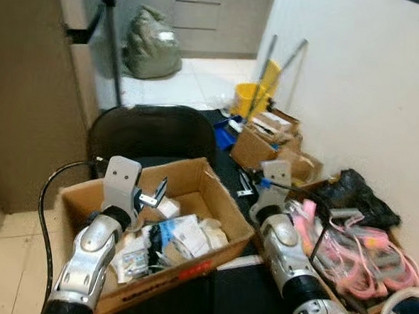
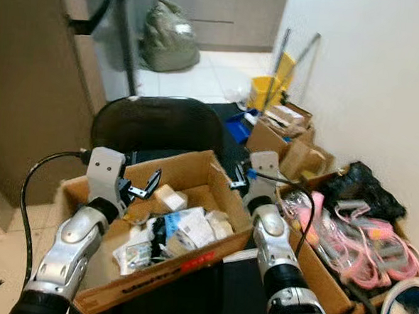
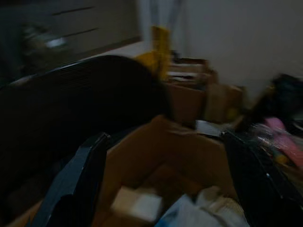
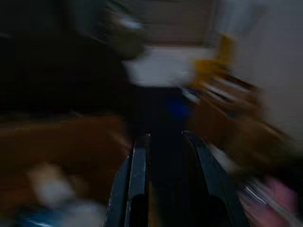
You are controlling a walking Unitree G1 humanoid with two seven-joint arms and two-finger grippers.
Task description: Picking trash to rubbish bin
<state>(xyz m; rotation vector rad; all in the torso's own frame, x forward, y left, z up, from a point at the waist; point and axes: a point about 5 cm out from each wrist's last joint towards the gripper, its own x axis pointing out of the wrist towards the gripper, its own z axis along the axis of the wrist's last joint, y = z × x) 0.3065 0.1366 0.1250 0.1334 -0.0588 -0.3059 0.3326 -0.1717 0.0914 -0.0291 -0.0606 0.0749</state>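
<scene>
An open cardboard box (image 1: 229, 202) stands right in front of me. Loose trash (image 1: 183, 237) lies inside it: white wrappers, papers and a small white carton (image 1: 168, 208). My left gripper (image 1: 154, 194) hangs over the box's back left part, open and empty, its fingers (image 3: 75, 182) spread wide above the carton. My right gripper (image 2: 240, 175) is at the box's far right corner; its fingers (image 4: 137, 165) stand partly open, with nothing seen between them. That wrist view is blurred.
A black chair back (image 1: 150, 132) rises behind the box. To the right are a carton of pink hangers (image 1: 356, 255), a black bag (image 1: 353, 191), small cardboard boxes (image 1: 267, 143) and a yellow mop bucket (image 1: 252, 99). A brown cabinet (image 1: 29, 82) is on the left, a stuffed grey-green sack (image 1: 152, 43) far back.
</scene>
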